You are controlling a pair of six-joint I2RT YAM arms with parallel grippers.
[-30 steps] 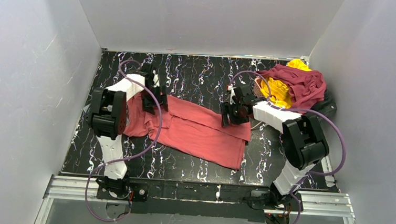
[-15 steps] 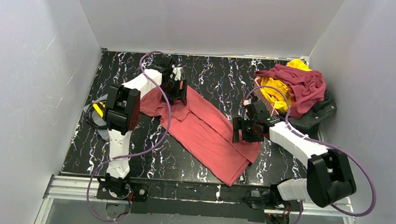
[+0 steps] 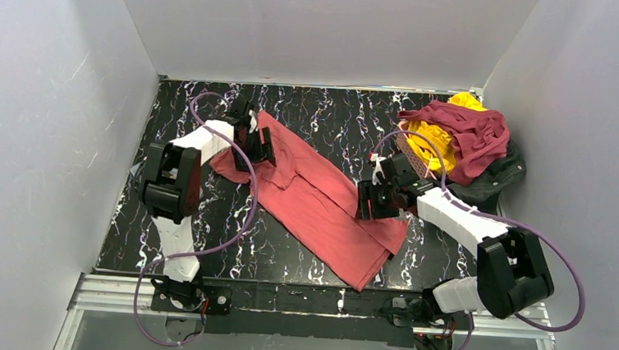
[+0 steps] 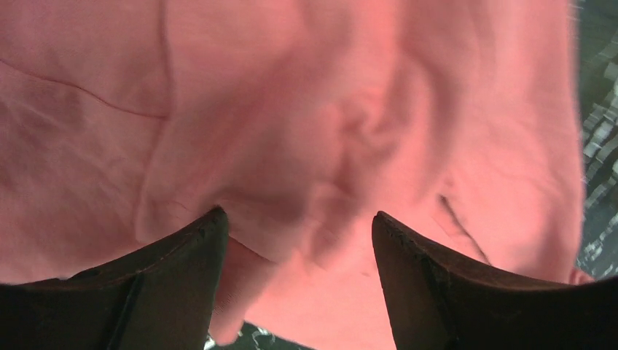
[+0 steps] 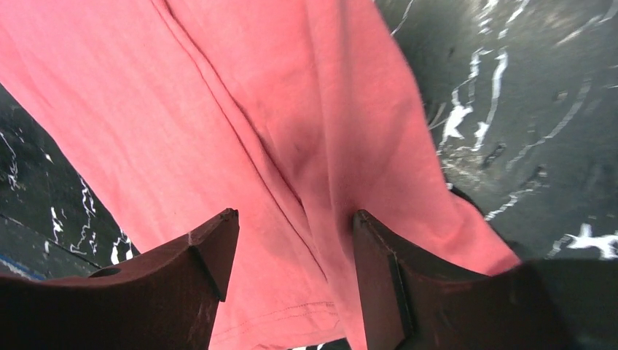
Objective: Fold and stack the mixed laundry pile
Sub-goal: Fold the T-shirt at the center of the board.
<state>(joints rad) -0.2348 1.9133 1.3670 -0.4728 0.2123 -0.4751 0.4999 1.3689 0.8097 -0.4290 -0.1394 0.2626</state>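
Salmon-red shirt [image 3: 320,213] lies diagonally across the table [image 3: 319,110]; left gripper [image 3: 261,144] at its far-left end and right gripper [image 3: 372,202] at its right edge, both with jaws apart. A shallow pinch could slip, wrinkling the fold

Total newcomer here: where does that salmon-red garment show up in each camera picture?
Top external: salmon-red garment lies diagonally mid-table, between the arms.
Left wrist: salmon-red garment fills nearly the whole picture.
Right wrist: salmon-red garment covers the left and centre.
Shared landmark: the black marbled table.
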